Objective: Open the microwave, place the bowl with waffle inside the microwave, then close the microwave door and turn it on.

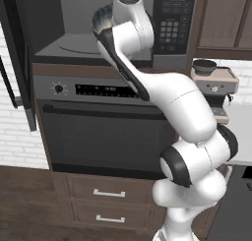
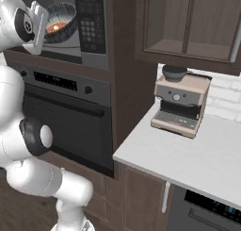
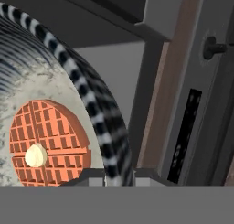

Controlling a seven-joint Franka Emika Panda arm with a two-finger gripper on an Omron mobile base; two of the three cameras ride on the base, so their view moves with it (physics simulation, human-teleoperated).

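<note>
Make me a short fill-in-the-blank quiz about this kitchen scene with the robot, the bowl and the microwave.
1. The microwave door stands ____.
2. The gripper holds the bowl up in front of the ____ cavity, above the wall oven.
3. The food in the bowl is a round orange-red ____ with a pale dab on top.
4. On the counter to the right stands a beige ____ machine.

Missing words: open; microwave; waffle; espresso

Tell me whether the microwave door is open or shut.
Open. The microwave door stands swung out at the left, and the microwave cavity and turntable show bare behind the arm.
</note>
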